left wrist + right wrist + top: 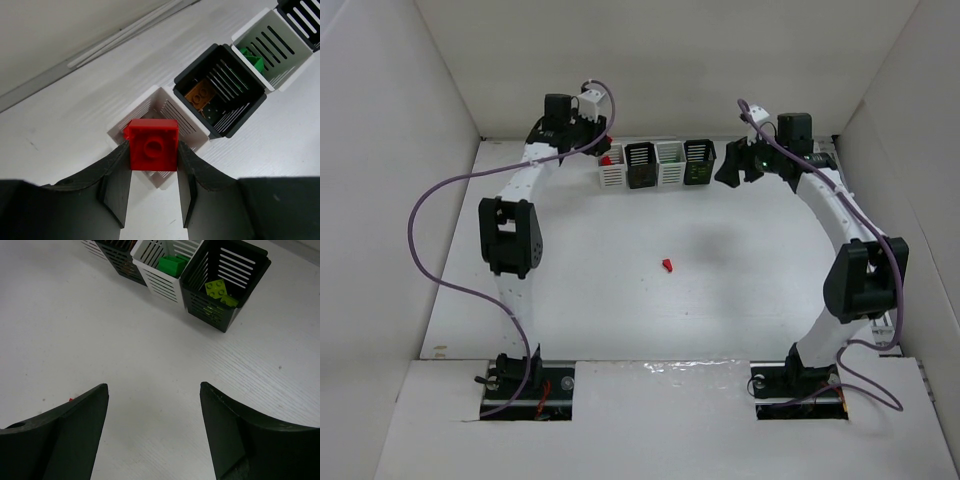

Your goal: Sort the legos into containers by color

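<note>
Red lego is pinched in the left tool, over the open mouth of the white bin; released here it should drop into the bin; right tool gapes wide, empty; second red lego lies well back from both.

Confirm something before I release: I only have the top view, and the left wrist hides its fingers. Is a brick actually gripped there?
Observer: Yes, the left gripper pinches a red brick over the end white bin.
Operator: What is in the black bin beside it?
Observer: An orange brick lies in that black bin.
Operator: Is the right gripper carrying anything?
Observer: No, the right gripper is open and empty.
</note>
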`<action>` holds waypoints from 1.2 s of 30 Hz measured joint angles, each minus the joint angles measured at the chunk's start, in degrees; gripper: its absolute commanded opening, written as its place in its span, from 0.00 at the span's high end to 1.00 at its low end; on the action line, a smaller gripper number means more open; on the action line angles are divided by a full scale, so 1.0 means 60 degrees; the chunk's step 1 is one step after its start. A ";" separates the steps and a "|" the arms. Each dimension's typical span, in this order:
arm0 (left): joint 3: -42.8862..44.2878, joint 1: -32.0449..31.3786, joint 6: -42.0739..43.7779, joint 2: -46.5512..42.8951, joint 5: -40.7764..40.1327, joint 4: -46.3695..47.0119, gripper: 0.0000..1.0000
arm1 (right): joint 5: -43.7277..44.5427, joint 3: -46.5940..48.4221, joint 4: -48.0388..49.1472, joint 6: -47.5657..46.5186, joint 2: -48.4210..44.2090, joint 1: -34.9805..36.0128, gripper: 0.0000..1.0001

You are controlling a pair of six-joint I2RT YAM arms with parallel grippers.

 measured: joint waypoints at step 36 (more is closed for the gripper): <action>-0.4065 0.0579 -0.1104 -0.6830 -0.3060 0.1348 0.18 | 0.1545 -0.0372 -0.2350 -0.0579 0.1628 0.4401 0.28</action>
